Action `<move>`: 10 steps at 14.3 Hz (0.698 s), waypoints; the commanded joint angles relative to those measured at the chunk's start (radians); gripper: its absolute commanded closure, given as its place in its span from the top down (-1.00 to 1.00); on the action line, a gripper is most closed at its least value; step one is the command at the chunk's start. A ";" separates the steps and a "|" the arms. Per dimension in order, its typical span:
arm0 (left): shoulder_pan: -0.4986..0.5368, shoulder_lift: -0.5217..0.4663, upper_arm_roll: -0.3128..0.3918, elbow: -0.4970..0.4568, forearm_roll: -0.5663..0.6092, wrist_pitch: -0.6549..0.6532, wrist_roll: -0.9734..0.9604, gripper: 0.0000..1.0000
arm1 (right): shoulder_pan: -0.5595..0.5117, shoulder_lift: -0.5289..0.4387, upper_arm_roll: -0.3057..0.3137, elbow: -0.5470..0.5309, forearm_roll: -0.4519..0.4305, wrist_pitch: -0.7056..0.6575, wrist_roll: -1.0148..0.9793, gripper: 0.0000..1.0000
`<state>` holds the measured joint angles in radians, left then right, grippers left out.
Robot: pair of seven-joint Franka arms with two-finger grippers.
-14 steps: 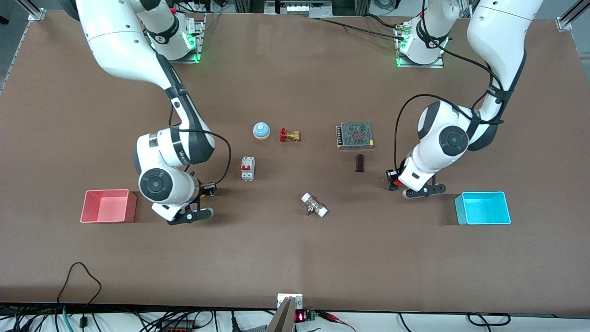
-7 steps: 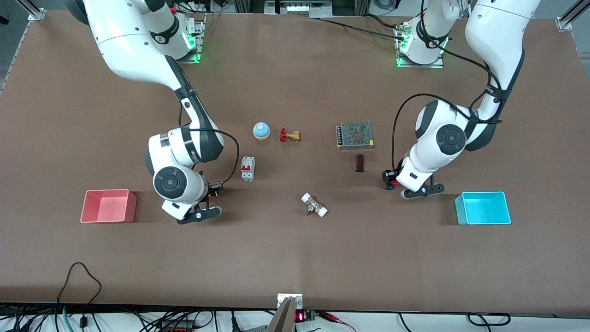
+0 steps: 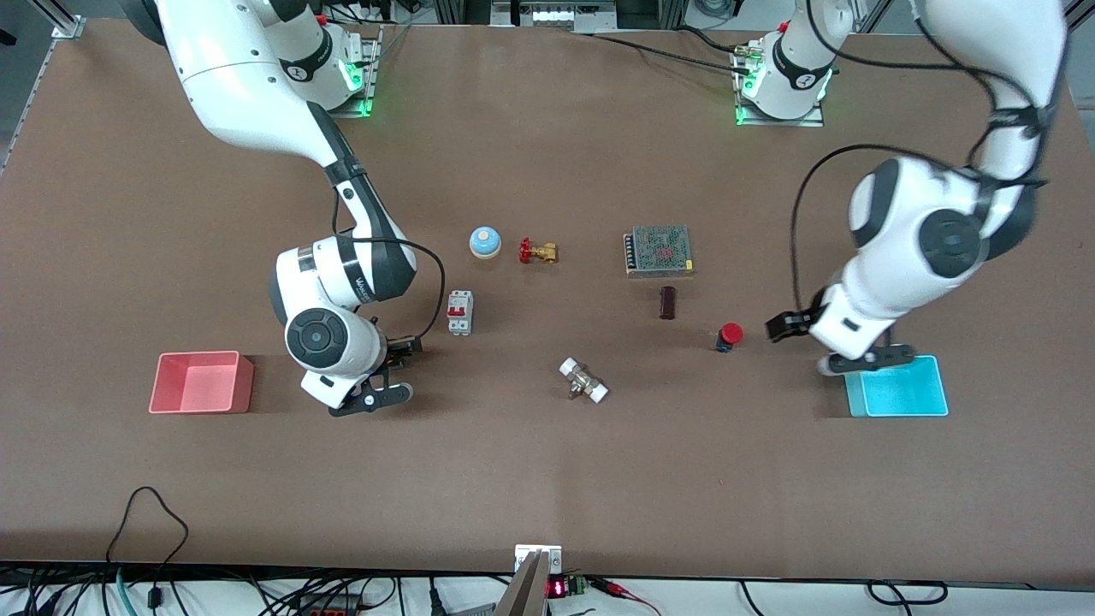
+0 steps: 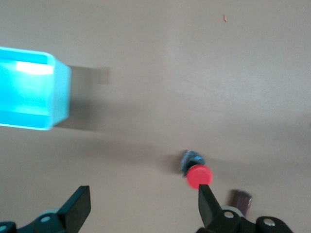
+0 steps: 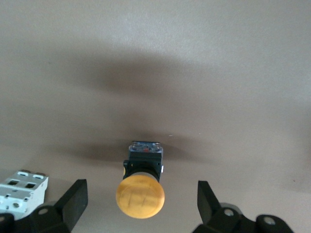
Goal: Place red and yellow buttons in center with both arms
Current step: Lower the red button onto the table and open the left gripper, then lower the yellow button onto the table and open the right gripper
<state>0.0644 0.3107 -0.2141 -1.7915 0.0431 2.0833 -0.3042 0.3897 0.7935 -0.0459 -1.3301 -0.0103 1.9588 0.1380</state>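
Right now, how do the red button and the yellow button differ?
The red button has a red cap; the yellow button has an orange-yellow one. The red button stands alone on the table, the open left gripper pulled away toward the cyan tray; the yellow button sits between the fingers of the open right gripper. Both have round caps on short dark bodies.

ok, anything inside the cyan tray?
Cyan tray looks empty where visible. The left arm's open pincer covers part of its back edge in the front view.
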 commanded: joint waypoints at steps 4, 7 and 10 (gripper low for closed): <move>0.089 -0.116 -0.004 0.049 0.017 -0.144 0.192 1.00 | -0.014 -0.169 -0.018 0.005 -0.005 -0.040 0.049 1.00; 0.121 -0.174 -0.004 0.049 0.017 -0.180 0.273 1.00 | -0.052 -0.281 -0.035 0.005 0.003 -0.128 0.048 1.00; 0.135 -0.209 -0.005 0.049 0.017 -0.212 0.307 1.00 | -0.113 -0.359 -0.038 0.005 0.006 -0.230 0.045 1.00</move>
<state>0.1870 0.1380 -0.2116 -1.7361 0.0431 1.9040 -0.0332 0.3183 0.4890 -0.0922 -1.2964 -0.0098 1.7811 0.1707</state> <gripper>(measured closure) 0.000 0.000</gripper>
